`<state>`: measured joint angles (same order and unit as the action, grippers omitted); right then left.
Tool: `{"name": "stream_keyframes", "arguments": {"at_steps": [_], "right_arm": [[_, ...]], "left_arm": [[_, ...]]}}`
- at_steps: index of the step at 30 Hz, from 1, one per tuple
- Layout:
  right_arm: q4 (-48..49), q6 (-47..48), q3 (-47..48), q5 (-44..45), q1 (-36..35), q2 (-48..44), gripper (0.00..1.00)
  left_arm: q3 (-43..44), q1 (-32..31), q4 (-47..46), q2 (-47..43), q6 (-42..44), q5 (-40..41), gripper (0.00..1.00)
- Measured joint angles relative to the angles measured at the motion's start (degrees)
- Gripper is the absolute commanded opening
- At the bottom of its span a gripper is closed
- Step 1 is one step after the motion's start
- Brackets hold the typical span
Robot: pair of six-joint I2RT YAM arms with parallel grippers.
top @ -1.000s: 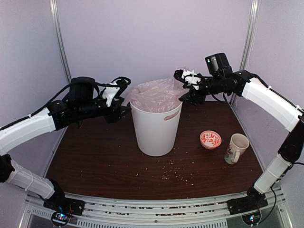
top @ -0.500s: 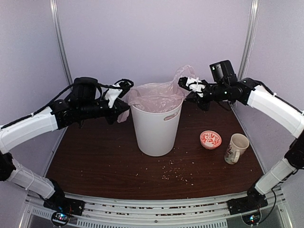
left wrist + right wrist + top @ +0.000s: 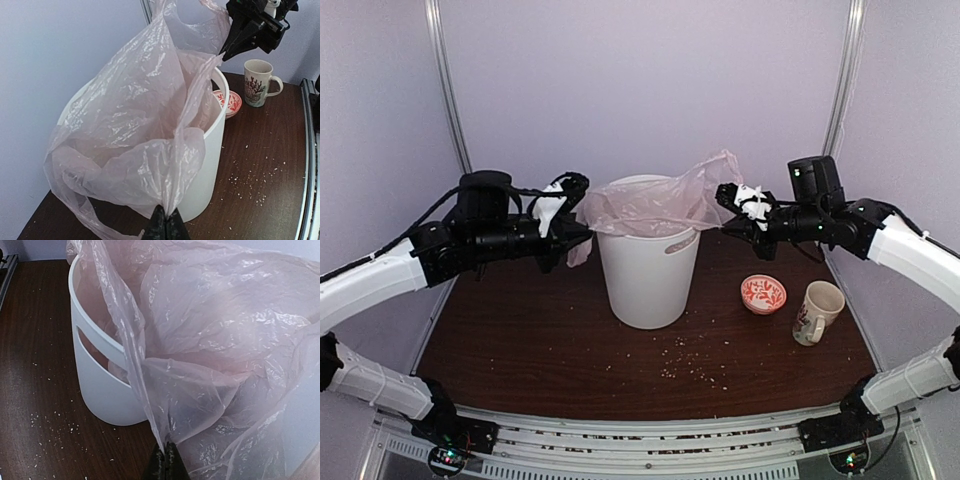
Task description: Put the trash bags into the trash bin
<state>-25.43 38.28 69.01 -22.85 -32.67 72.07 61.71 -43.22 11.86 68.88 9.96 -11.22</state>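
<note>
While the pale-pink trash bag sits with its middle sunk into the mouth of the white trash bin, its upper edges rise above the rim, drawn out to either side. The left gripper is pinched tight on a fold of film at the bin's left, and the right gripper is clamped on another fold at the right, both just outside the rim. The bag looks only partly in; tucking the loose plastic down is left to do. Beyond the bin, a red-patterned bowl and a floral mug stand to the right on the dark brown table, which is scattered with pale crumbs. Plain lilac walls and two metal posts enclose the space
</note>
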Motion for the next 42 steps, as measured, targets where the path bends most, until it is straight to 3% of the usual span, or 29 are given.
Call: {"name": "stream_keyframes", "arguments": {"at_steps": [9, 17, 34, 38, 42], "right_arm": [[3.48, -0.15, -7.98, -2.54, -0.09, 0.17, 0.00], [6.38, 0.00, -9.68, -3.15, -0.09, 1.55, 0.00], [7.34, 0.96, -10.60, -2.58, -1.73, 6.27, 0.00], [7.72, 0.98, -11.13, -2.56, -1.75, 6.27, 0.08], [7.28, 1.09, -11.26, -2.67, -1.77, 6.25, 0.31]], "left_arm": [[-3.13, -1.25, -0.28, 3.10, -0.37, -3.61, 0.00], [-3.26, -1.25, -0.26, 9.29, -0.35, -3.17, 0.00], [-3.15, -1.25, -0.15, 12.52, -0.42, -3.06, 0.00], [-3.10, -1.25, 0.20, 12.44, -0.44, -3.02, 0.06], [-3.10, -1.25, 1.05, 11.63, -0.37, -3.54, 0.23]]}}
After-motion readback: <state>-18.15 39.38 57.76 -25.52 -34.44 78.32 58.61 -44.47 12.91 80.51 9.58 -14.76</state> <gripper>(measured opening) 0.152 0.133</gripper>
